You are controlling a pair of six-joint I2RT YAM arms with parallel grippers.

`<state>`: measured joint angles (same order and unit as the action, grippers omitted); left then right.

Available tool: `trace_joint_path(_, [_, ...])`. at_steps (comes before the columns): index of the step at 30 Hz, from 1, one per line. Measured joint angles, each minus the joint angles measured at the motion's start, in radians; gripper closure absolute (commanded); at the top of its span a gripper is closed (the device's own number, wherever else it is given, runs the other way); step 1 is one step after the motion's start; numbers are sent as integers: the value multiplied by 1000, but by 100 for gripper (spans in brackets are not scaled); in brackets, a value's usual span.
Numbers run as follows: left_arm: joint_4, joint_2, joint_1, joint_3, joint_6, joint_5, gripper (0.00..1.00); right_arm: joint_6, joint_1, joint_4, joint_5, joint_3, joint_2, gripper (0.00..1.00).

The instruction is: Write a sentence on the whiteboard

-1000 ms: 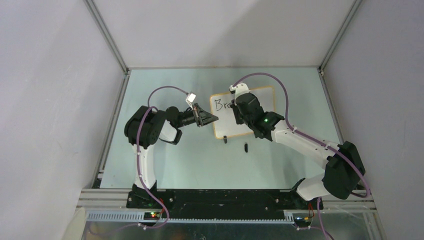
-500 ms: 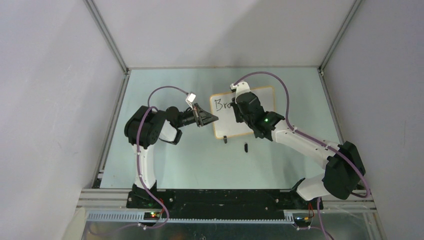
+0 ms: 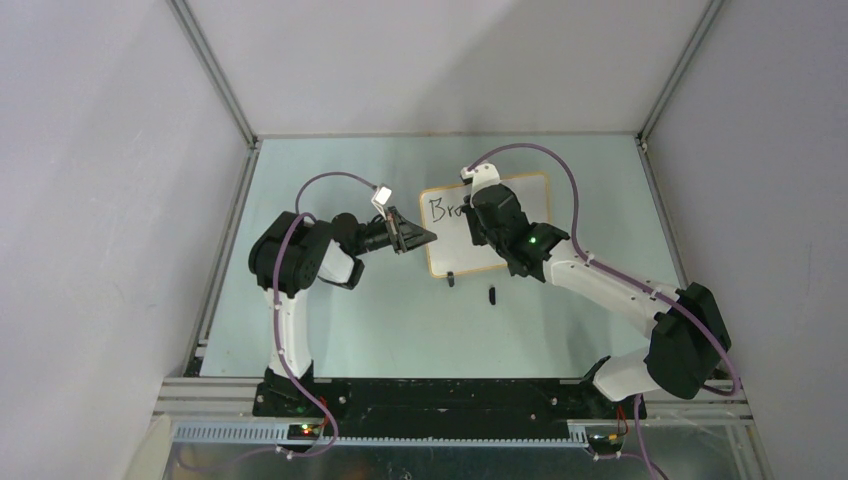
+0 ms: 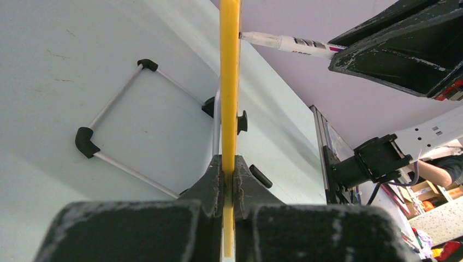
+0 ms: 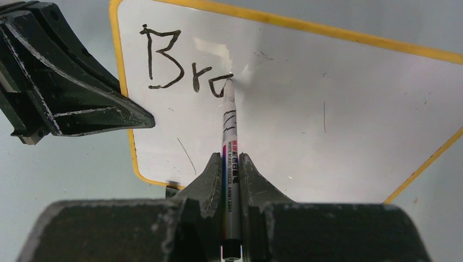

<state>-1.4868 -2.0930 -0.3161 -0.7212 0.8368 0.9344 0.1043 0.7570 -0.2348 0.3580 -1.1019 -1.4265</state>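
The whiteboard (image 3: 530, 195) is held up above the table, white with a yellow-orange frame (image 5: 284, 23). My left gripper (image 3: 428, 237) is shut on its left edge, which shows end-on as a yellow strip (image 4: 229, 82) between the jaws (image 4: 229, 173). My right gripper (image 5: 231, 164) is shut on a white marker (image 5: 230, 136), its tip touching the board. The sentence (image 5: 183, 65) reads "Br" plus a part-drawn third letter at the tip. In the top view the right wrist (image 3: 497, 222) hides the end of the lettering (image 3: 442, 209).
A small black cap (image 3: 492, 294) lies on the table in front of the board. One black clip foot (image 3: 451, 279) shows at the board's near edge. A wire stand with black corners (image 4: 109, 103) shows under the board in the left wrist view.
The marker tip has barely shifted on the board. Both arms stay almost still.
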Motion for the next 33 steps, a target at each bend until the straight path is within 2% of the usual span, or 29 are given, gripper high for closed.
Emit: trace_joint_path(33, [-2,11,-3,14,-9,-7,100,14,-4,-44,-16,0,19,100])
